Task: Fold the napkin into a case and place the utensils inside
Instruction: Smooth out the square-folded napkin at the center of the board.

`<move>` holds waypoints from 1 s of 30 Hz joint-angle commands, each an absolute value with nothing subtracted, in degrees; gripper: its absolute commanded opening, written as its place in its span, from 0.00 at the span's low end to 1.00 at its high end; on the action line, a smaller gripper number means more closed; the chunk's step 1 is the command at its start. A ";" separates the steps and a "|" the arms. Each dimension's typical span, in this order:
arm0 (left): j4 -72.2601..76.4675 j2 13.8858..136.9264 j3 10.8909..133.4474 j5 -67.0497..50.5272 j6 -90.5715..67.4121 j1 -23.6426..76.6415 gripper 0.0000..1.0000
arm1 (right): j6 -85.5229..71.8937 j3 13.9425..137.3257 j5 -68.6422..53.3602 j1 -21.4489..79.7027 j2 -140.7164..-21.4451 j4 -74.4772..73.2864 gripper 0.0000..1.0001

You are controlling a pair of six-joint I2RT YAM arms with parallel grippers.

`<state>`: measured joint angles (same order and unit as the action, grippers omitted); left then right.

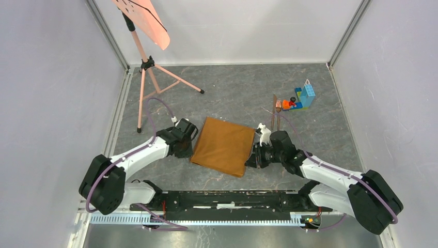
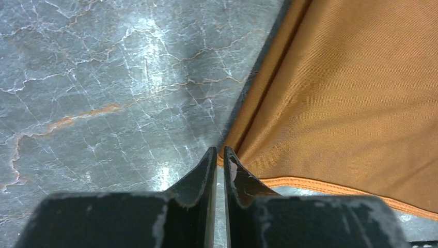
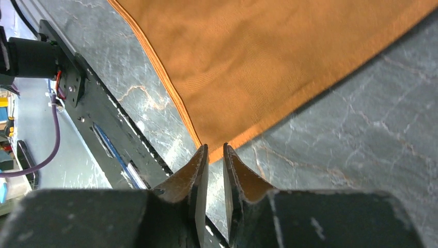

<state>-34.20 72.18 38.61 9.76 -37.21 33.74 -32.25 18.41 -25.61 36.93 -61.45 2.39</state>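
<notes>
Left end effector [image 2: 219, 151], right end effector [image 3: 215, 147] slightly parted, napkin [image 2: 351, 93] corners at tips.

Both white-and-black jointed arms, left arm [image 1: 138, 155] and right arm [image 1: 330, 173], reach forward and inward, wrists low. On the left black two-finger gripper [image 2: 219, 154] and the right black two-finger gripper [image 3: 214, 150], the jaws stand parted by a narrow slit, nothing between.

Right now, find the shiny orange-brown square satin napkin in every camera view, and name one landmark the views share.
Top external: the shiny orange-brown square satin napkin lies at the picture's centre.
Left wrist: it fills the right half, with a hemmed corner reaching bottom centre.
Right wrist: it spans the upper middle, with a corner pointing down to bottom centre.
Shared landmark: the grey marbled tabletop around it, visible in all three.
</notes>
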 commanded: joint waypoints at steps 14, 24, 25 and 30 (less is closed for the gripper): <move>-26.39 70.43 38.99 -3.13 -32.51 32.88 0.86 | -26.06 35.06 -32.19 37.35 -84.53 18.52 0.29; -23.21 79.59 36.75 -2.38 -30.28 32.88 0.83 | -23.13 34.60 -33.66 37.28 -86.83 18.50 0.29; -22.22 79.68 36.03 -3.46 -30.80 32.98 0.79 | -23.05 34.71 -33.76 37.26 -87.00 18.51 0.29; -15.21 75.31 31.92 -10.70 -37.90 36.39 0.66 | -22.01 36.54 -34.21 37.26 -88.95 18.37 0.29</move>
<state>-20.47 76.90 36.21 -4.03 -33.41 33.41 -24.14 33.61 -32.77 37.04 -87.42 16.45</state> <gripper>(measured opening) 0.684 0.291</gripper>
